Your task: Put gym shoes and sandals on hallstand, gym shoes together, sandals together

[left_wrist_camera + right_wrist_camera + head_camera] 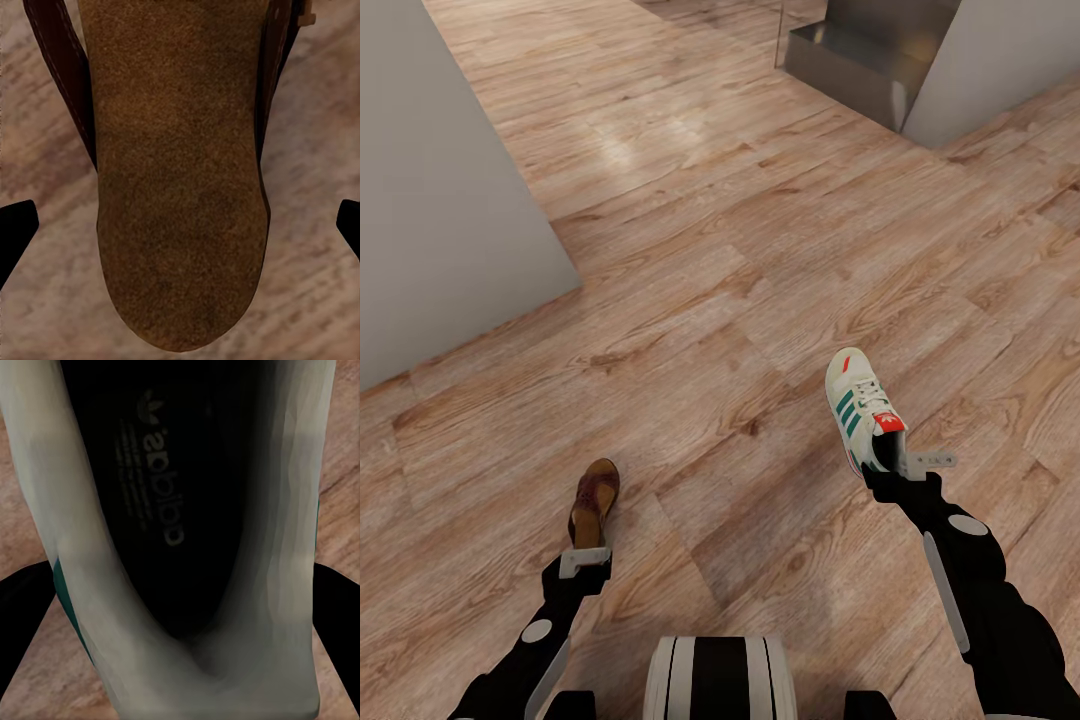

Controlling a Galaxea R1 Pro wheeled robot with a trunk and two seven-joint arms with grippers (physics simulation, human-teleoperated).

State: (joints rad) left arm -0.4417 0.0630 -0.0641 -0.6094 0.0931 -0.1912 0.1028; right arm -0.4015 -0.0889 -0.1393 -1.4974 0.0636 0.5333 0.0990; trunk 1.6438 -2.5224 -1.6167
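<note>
I am looking down from the head camera at the corridor floor [740,250], with both arms reaching out ahead of me. My left gripper [584,560] is open around a brown sandal [594,500] at its heel end — in the left wrist view its suede footbed [180,180] is running between the two dark fingertips [15,229], toe pointing away. My right gripper [888,462] is clamping a white gym shoe [860,405] at its heel, green stripes and red tab showing — its dark insole [161,510] is sitting right under the right wrist camera. A grey wall [440,200] is standing to my left.
</note>
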